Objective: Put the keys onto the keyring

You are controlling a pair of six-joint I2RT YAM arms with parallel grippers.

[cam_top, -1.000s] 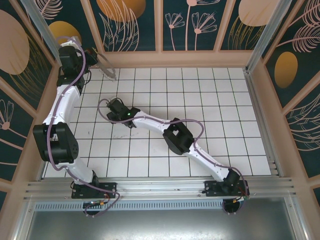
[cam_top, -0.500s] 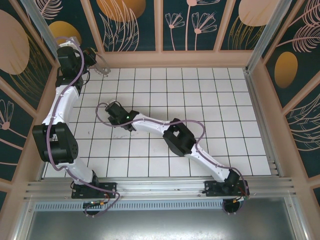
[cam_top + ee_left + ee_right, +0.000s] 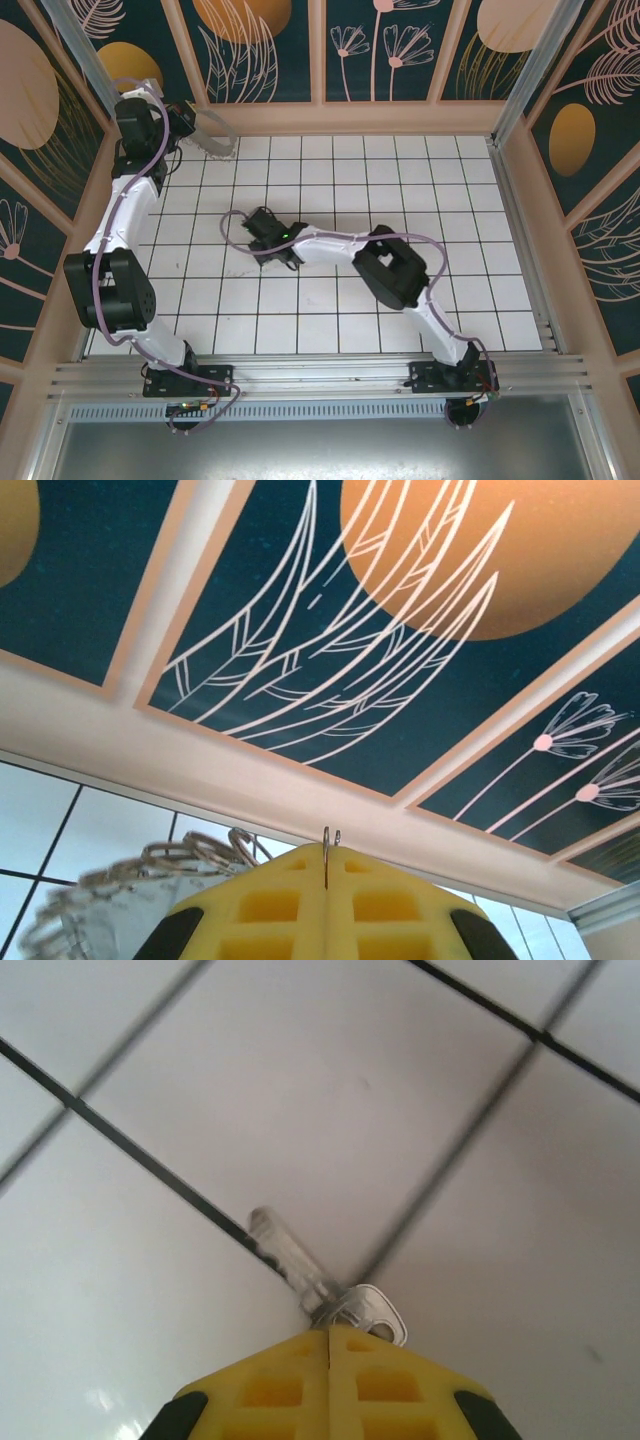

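**A:** Key (image 3: 290,1258) first. We see it on the white floor (image 3: 130,1290), a slim silvery blade lying across a dark grout line. Its head sits right at the tip of the right gripper (image 3: 328,1332).

**B:** And those yellow fingers (image 3: 270,1390)? We read them as clenched, seam tight, with the edge of the key's head nipped between them.

**A:** Agreed. From above, we place that gripper low over the tiles, left of centre, roughly midway between the near and far edges.

**B:** Now the keyring (image 3: 185,858). We have it up in the far left corner, lifted off the floor, close beside the patterned wall (image 3: 400,680).

**A:** Yes, and the left gripper (image 3: 327,852) is grasping it. Its fingers are pressed together, and a thin wire of the loop is caught in the seam, poking up between the tips.

**B:** Through the left wrist camera, we see the rest of the loop swing out to the left of the fingers. It's fringed with small silvery rings and blurs lower down.

**A:** So we call key and keyring well apart, one down at mid-floor and the other aloft at the far left. The key is not yet on the loop.
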